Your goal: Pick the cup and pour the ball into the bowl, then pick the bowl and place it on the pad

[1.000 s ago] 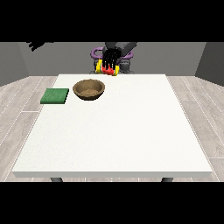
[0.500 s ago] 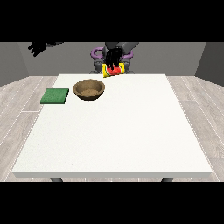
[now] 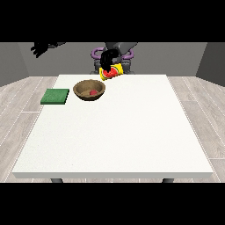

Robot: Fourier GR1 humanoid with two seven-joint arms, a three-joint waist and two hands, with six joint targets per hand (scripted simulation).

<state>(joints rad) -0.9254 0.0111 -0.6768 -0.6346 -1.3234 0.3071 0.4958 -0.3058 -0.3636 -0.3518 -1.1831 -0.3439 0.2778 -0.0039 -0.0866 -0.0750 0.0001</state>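
Observation:
The brown bowl (image 3: 83, 87) stands on the table's far left part, with a red ball (image 3: 93, 92) lying inside it. Just behind and to the right of it, a yellow and red cup (image 3: 114, 70) hangs tipped on its side, mouth towards the bowl. The hand at the view's right (image 3: 106, 59) has reached in to the middle and is curled round the cup from above. High above the floor beyond the table's far left corner, the hand at the view's left (image 3: 41, 47) is held out with spread fingers, holding nothing. The green pad (image 3: 55, 96) lies flat to the left of the bowl.
The white table (image 3: 118, 132) stretches wide towards the camera. The robot's body (image 3: 115, 49) stands behind the far edge. Grey floor surrounds the table.
The cup has tipped further over towards the bowl. The red ball now lies in the bowl, which was empty before. The other hand stayed raised.

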